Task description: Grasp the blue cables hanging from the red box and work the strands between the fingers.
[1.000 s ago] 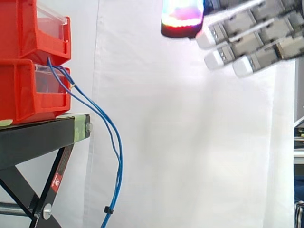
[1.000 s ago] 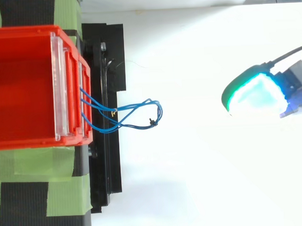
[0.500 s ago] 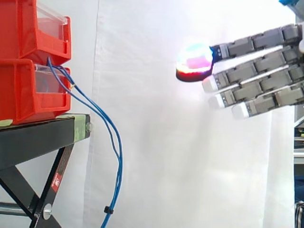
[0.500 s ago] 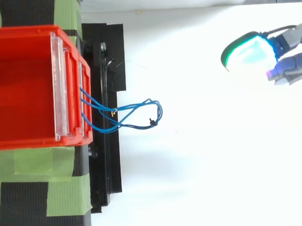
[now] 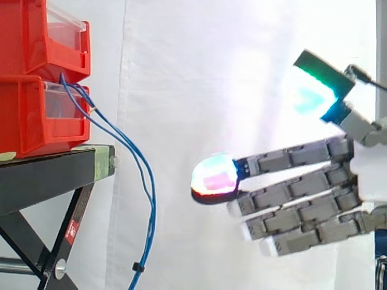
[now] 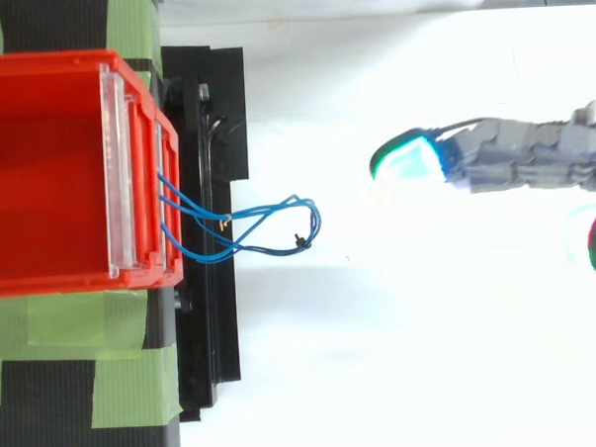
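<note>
Blue cables (image 5: 153,208) hang from the mouth of the lower red bin (image 5: 36,124). They come out just under the upper red bin (image 5: 33,36), sag in thin strands past the edge of the black stand (image 5: 48,175) and drop close together. The side view's bottom edge cuts them off just below a small black tie (image 5: 136,266), so you cannot see how they end there. From above they read as slim loops reaching out from the bins' front, with the tie at the far bend. The hand (image 5: 302,205) sits at about the height of the strands' lower run, well apart from them. Its fingers are stretched straight and nearly level toward the cables, its thumb is lifted clear above them, and it holds nothing. Its leading fingertip (image 5: 213,175) glows white and magenta, and the thumb pad (image 5: 311,90) glows green and cyan. The right edge cuts off the wrist in both views. The top view lets you look into the upper bin, where you see bare red floor behind a clear front panel (image 6: 118,172). The lower bin lies under it, so where the cables are fixed is hidden. Through its clear panel (image 5: 60,99) you get only a dim bluish shape that I cannot identify. Green tape (image 6: 127,389) crosses the stand beside the bins, and the white curtain (image 5: 199,72) hangs behind everything.
</note>
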`<state>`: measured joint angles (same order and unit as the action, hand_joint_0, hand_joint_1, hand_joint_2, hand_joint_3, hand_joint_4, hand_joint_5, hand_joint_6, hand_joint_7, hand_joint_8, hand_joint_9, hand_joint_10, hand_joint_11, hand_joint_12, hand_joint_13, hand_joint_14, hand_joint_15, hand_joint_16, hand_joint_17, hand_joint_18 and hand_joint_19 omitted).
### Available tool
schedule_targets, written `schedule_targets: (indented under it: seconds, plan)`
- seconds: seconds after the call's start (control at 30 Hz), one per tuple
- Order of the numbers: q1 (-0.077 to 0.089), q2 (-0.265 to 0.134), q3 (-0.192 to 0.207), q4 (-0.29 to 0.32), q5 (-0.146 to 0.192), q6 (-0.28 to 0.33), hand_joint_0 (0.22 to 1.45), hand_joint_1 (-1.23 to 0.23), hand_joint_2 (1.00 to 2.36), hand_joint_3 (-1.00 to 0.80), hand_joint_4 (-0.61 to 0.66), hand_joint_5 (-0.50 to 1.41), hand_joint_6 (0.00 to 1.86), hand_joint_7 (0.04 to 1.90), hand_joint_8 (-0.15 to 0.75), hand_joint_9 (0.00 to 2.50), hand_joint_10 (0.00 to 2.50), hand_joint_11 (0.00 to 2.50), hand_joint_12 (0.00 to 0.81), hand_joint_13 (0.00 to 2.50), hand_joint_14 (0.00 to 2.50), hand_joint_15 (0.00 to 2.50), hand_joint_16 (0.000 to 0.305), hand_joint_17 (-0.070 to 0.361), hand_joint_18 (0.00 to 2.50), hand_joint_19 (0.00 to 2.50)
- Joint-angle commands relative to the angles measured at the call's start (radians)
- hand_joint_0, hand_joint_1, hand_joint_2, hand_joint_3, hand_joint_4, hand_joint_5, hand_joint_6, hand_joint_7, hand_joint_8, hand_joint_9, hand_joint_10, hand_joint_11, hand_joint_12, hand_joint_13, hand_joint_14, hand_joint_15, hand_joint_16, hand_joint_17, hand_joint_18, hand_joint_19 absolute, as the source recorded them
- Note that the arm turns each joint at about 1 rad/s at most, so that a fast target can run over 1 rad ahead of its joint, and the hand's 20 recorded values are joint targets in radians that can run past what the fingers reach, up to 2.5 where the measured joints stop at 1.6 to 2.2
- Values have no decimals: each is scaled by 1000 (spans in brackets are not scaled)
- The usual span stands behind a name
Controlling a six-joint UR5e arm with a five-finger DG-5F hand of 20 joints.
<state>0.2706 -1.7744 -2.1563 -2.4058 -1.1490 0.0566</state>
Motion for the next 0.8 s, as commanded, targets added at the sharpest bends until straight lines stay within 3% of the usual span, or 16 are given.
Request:
schedule_targets:
  seconds: [0.0, 0.07, 0.1, 0.23, 0.37, 0.4, 0.57, 0.63, 0.77]
  plan:
    - [10, -57, 1, 88, 17, 20, 642, -408, 1000, -1000, 72, -428, 2, 556, 195, 0, 0, 0, 330, 0, 3, 134, 58, 131, 0, 127]
    - [15, -68, 1, 119, 32, 19, 639, -406, 1000, -1000, 72, -439, 1, 555, 196, 0, 0, 0, 329, 0, 3, 131, 59, 133, 0, 117]
    - [21, -77, 10, 146, 57, 8, 637, -406, 1000, -1000, 71, -444, 1, 552, 194, 0, 0, 0, 330, 0, 3, 126, 59, 132, 0, 107]
    - [42, -77, 50, 149, 130, -55, 633, -405, 1000, -1000, 67, -457, 1, 550, 195, 0, 0, 0, 332, 0, 3, 132, 60, 135, 0, 108]
    - [55, -77, 75, 155, 158, -95, 631, -405, 1000, -1000, 67, -459, 1, 551, 197, 0, 0, 0, 333, 0, 3, 126, 60, 136, 0, 111]
    - [64, -79, 96, 154, 180, -110, 630, -406, 1000, -1000, 68, -458, 2, 549, 197, 0, 0, 0, 333, 0, 2, 128, 61, 136, 0, 113]
    - [75, -88, 127, 154, 249, -123, 630, -407, 1000, -1000, 72, -452, 1, 554, 204, 0, 0, 0, 335, 0, 4, 129, 61, 137, 0, 118]
    - [75, -100, 127, 155, 261, -121, 630, -407, 1000, -1000, 73, -448, 2, 555, 207, 0, 0, 0, 339, 0, 3, 136, 61, 138, 0, 124]
    - [75, -165, 130, 200, 287, -78, 631, -408, 1000, -1000, 76, -442, 1, 556, 210, 0, 0, 0, 340, 0, 3, 136, 61, 137, 0, 128]
